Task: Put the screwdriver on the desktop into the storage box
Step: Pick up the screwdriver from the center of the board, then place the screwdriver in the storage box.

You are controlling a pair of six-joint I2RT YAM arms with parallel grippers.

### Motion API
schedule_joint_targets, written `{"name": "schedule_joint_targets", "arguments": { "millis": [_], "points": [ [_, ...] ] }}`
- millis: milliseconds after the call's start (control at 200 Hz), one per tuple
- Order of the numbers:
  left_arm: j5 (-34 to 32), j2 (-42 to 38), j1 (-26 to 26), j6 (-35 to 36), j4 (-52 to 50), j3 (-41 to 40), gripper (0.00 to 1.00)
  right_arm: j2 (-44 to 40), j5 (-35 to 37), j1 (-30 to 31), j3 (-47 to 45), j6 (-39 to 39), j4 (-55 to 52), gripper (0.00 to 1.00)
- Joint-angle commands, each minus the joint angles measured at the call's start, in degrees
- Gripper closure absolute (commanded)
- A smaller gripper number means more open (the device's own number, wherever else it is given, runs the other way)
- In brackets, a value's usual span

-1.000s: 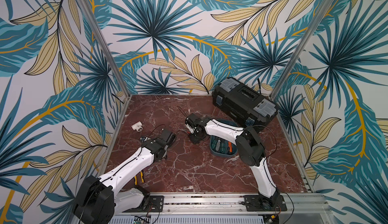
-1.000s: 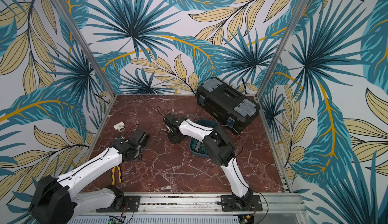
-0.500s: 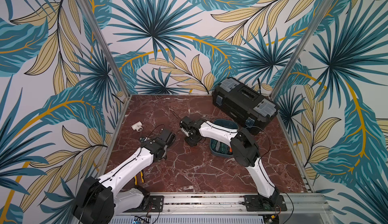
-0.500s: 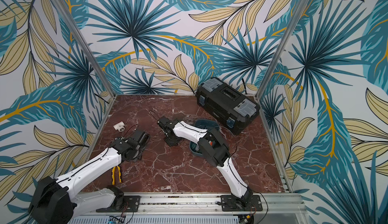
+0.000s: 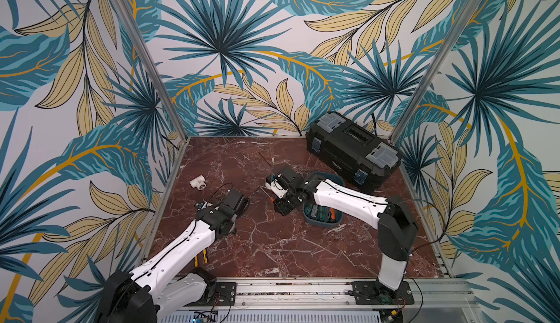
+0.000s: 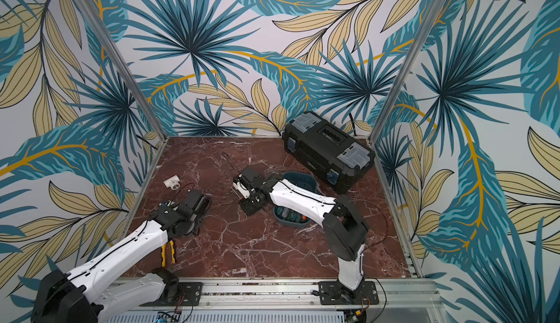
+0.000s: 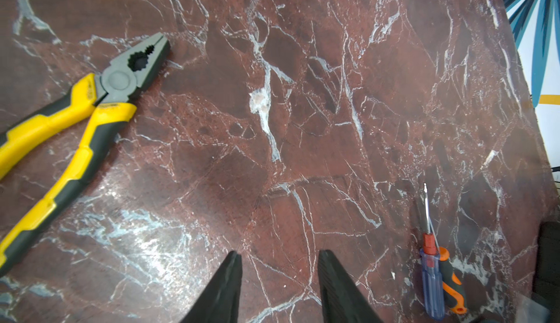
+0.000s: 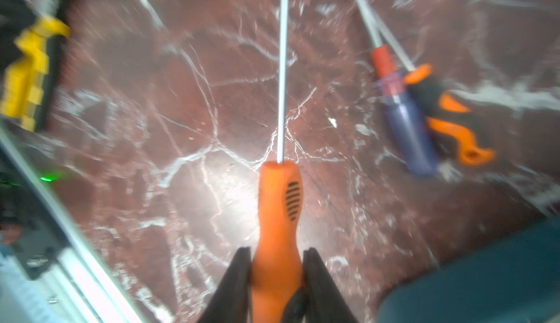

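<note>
My right gripper point(image 8: 277, 248) is shut on the orange handle of a screwdriver point(image 8: 278, 203), whose long steel shaft points away over the desktop point(image 5: 272, 245). Two more screwdrivers lie together on the marble, one with a blue handle point(image 8: 409, 130) and one orange-and-black point(image 8: 448, 115); they also show in the left wrist view, blue point(image 7: 431, 279) beside orange-and-black point(image 7: 451, 285). The teal storage box point(image 5: 321, 226) sits under the right forearm with several tools inside, and a corner of the box point(image 8: 485, 282) shows close to the held handle. My left gripper point(image 7: 278, 253) is open over bare marble.
A black toolbox point(image 5: 353, 152) with grey lid compartments stands at the back right. Yellow-handled pliers point(image 7: 91, 118) lie near the front left, partly under the left arm. A white pipe fitting point(image 5: 198, 182) rests by the left rail. Aluminium rails edge the top.
The right arm reached left, then its elbow swung back out to the right, the gripper keeping near the box's left end with its jaws closing in. The left arm has shifted slightly back and to the left.
</note>
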Motion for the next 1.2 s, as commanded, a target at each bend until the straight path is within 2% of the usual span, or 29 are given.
{"name": "schedule_joint_targets", "arguments": {
  "millis": [0,145,241,336,456,561,696,792,857,932,1198],
  "points": [
    [0.6,0.3,0.3,-0.2,0.0,-1.8,0.54,-7.1,6.7,-1.6,-8.6,10.7,8.6,0.89],
    [2.6,2.3,0.3,0.3,1.6,-1.8,0.54,-14.2,18.2,-4.7,-18.4,25.5,6.9,0.89],
    [3.6,3.5,0.3,1.2,2.5,-1.3,0.54,-16.8,19.9,-7.3,-23.0,32.2,4.8,0.89],
    [4.2,4.5,0.3,2.2,2.8,-0.7,0.54,-18.4,21.3,-9.1,-25.6,34.4,3.4,0.89],
    [4.9,4.9,0.3,2.7,2.9,-0.8,0.54,-18.3,22.4,-10.8,-26.5,33.8,1.8,0.87],
    [5.5,4.8,0.3,2.6,3.3,-1.4,0.54,-14.8,21.1,-12.0,-25.8,32.4,1.1,0.86],
    [6.0,4.5,0.3,2.6,3.3,-1.8,0.54,-12.1,23.8,-12.1,-25.2,31.6,0.5,0.84],
    [6.1,4.2,0.3,2.5,3.1,-1.8,0.54,-11.3,24.7,-12.2,-25.3,30.9,-0.3,0.75],
    [6.1,4.0,0.3,2.2,3.1,-1.9,0.54,-11.2,24.4,-12.2,-25.2,30.4,-0.8,0.61],
    [6.3,4.0,0.3,1.9,3.4,-2.1,0.54,-11.5,23.2,-12.2,-24.7,29.4,-0.9,0.51],
    [7.9,6.2,0.3,1.4,5.3,-1.6,0.54,-12.8,20.3,-10.8,-16.3,21.7,-0.2,0.48]
  ]
}}
